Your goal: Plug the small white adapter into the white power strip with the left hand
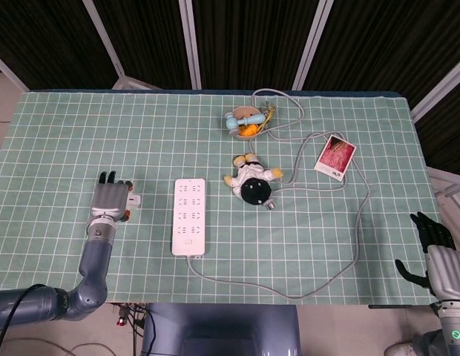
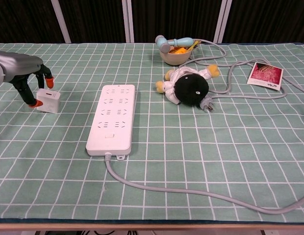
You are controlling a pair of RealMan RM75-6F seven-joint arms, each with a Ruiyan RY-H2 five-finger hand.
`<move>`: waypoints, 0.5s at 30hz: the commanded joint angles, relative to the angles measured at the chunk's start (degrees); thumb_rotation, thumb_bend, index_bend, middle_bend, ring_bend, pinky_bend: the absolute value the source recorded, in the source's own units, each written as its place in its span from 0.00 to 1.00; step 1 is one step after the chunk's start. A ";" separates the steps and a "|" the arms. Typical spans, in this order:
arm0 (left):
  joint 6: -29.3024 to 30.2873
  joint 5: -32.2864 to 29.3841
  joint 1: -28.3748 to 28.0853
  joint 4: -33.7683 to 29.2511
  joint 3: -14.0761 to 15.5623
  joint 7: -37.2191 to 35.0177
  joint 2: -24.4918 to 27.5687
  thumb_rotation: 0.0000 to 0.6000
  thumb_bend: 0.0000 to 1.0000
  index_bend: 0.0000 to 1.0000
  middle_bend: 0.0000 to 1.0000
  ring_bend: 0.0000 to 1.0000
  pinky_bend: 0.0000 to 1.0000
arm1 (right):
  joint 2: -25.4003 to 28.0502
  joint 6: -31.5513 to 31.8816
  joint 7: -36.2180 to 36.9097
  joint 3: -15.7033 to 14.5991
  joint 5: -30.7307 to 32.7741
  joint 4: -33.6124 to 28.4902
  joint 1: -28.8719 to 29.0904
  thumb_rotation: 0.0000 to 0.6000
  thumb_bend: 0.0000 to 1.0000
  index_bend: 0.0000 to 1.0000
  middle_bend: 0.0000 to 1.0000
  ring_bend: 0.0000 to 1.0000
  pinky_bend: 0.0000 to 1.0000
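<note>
The left robot hand (image 2: 24, 73) hangs palm-down over the small white adapter (image 2: 48, 101), its fingers spread and pointing down so that orange-tipped fingertips (image 2: 36, 103) bracket the block from either side. One tip looks to be touching the adapter's near-left edge, but no grip has closed yet; the robot hand holds nothing. The pose reads as a pre-grasp straddle, chosen to pinch the adapter across its broad faces and lift it upright. The left forearm reaches in from the bench's left front corner, roughly level, wrist bent down.

The adapter sits on the green checked cloth just left of the white power strip (image 2: 113, 118), near it but apart. The strip lies lengthwise with its sockets facing up, handy for a straight downward plug-in, and its grey cable (image 2: 191, 192) trails off toward the right.

The right robot hand (image 1: 436, 256) rests at the bench's right front edge, fingers apart and empty, well clear of the work.

Farther back lie a plush doll (image 2: 189, 86), a bowl (image 2: 175, 53) of small toys and a photo card (image 2: 266, 75).
</note>
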 commanded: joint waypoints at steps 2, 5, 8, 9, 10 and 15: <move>-0.23 -0.66 -0.51 0.43 0.24 0.22 -0.33 1.00 0.28 0.33 0.33 0.00 0.00 | 0.01 0.04 0.04 0.05 0.00 -0.04 0.01 1.00 0.37 0.00 0.00 0.00 0.00; -0.30 -0.96 -0.81 0.83 0.58 0.35 -0.59 1.00 0.28 0.34 0.34 0.00 0.00 | 0.02 -0.01 0.06 0.04 0.06 -0.04 0.00 1.00 0.37 0.00 0.00 0.00 0.00; -0.53 -1.07 -1.03 1.41 0.71 -0.02 -0.92 1.00 0.28 0.35 0.35 0.00 0.00 | 0.03 -0.02 0.11 0.04 0.08 -0.07 -0.01 1.00 0.37 0.00 0.00 0.00 0.00; -0.68 -1.01 -1.11 1.61 0.72 -0.22 -1.03 1.00 0.28 0.35 0.35 0.01 0.00 | 0.03 -0.03 0.15 0.03 0.11 -0.07 -0.02 1.00 0.37 0.00 0.00 0.00 0.00; -0.79 -0.88 -1.19 1.83 0.77 -0.38 -1.15 1.00 0.28 0.36 0.36 0.01 0.00 | 0.02 -0.05 0.16 0.04 0.15 -0.09 -0.02 1.00 0.37 0.00 0.00 0.00 0.00; -1.29 -0.44 -1.50 2.74 1.02 -1.02 -1.75 1.00 0.30 0.37 0.37 0.01 0.00 | 0.07 -0.15 0.17 0.05 0.32 -0.23 -0.03 1.00 0.37 0.00 0.00 0.00 0.00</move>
